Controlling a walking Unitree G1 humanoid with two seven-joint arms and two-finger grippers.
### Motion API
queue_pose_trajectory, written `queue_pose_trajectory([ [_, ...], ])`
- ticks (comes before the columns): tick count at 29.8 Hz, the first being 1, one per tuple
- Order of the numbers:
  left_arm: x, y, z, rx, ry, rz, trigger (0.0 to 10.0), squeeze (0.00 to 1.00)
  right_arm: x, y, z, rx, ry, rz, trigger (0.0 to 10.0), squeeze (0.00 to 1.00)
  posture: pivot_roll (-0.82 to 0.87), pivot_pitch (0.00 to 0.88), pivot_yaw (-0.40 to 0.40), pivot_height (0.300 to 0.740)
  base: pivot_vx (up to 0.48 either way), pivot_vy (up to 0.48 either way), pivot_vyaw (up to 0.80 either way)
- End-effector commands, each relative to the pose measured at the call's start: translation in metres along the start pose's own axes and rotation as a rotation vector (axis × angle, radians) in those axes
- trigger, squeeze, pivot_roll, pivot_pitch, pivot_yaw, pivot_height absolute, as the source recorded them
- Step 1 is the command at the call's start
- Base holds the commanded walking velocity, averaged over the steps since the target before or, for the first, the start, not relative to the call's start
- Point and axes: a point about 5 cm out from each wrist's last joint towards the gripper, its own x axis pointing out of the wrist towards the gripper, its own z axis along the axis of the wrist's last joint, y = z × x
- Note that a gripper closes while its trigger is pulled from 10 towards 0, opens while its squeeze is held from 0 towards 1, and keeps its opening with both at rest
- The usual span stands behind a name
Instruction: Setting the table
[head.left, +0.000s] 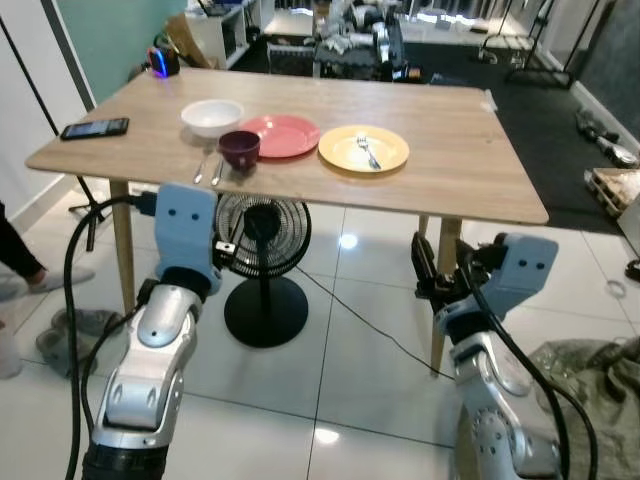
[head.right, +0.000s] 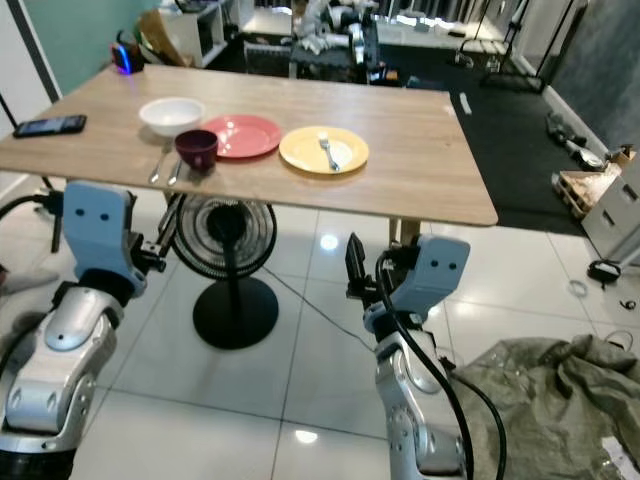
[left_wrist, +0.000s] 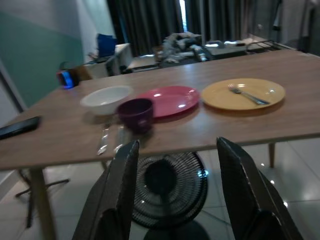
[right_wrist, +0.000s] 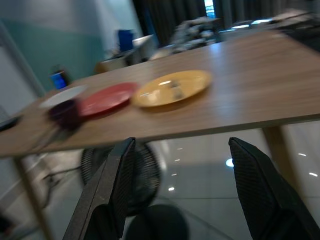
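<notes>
A wooden table (head.left: 460, 170) holds a white bowl (head.left: 211, 116), a dark purple cup (head.left: 239, 148), a red plate (head.left: 280, 135) and a yellow plate (head.left: 363, 149) with a fork (head.left: 368, 152) on it. Two pieces of cutlery (head.left: 208, 168) lie by the cup at the near edge. My left gripper (left_wrist: 175, 195) is held below the table's front edge, open and empty, facing the cup. My right gripper (right_wrist: 182, 195) is also open and empty, low in front of the table toward the yellow plate (right_wrist: 172, 88).
A black phone (head.left: 95, 128) lies at the table's left corner. A floor fan (head.left: 262, 250) and a cable stand under the table. A grey cloth heap (head.right: 560, 390) lies on the tiles at right. Someone's foot (head.left: 20, 265) is at far left. Clutter fills the back.
</notes>
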Motion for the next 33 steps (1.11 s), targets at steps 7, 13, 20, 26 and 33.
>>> queue_pose_trajectory([
  [7, 0.0, -0.007, 0.001, -0.013, 0.004, -0.023, 10.0, 0.0, -0.001, -0.005, 0.001, 0.012, -0.001, -0.027, 10.0, 0.0, -0.04, 0.0, 0.071, 0.74, 0.406, 0.0, -0.44],
  [13, 0.0, -0.008, 0.001, -0.013, 0.006, -0.025, 10.0, 0.0, 0.0, -0.001, 0.002, 0.011, 0.0, 0.004, 10.0, 0.0, -0.04, 0.0, 0.074, 0.74, 0.407, 0.0, 0.0],
  [20, 0.0, -0.008, 0.001, -0.008, 0.005, -0.026, 10.0, 0.0, 0.001, 0.013, 0.003, 0.011, 0.006, 0.1, 10.0, 0.0, -0.04, 0.0, 0.075, 0.74, 0.408, 0.0, 0.0],
  [26, 0.0, -0.007, 0.002, -0.006, 0.003, -0.023, 10.0, 0.0, 0.005, 0.016, 0.005, -0.015, -0.01, 0.1, 10.0, 0.0, -0.03, 0.0, 0.071, 0.74, 0.407, 0.0, 0.0],
  [33, 0.0, -0.007, 0.001, -0.008, 0.007, -0.022, 10.0, 0.0, 0.006, 0.014, 0.009, -0.149, -0.043, 0.085, 10.0, 0.0, -0.03, 0.0, 0.072, 0.74, 0.408, 0.0, 0.0],
])
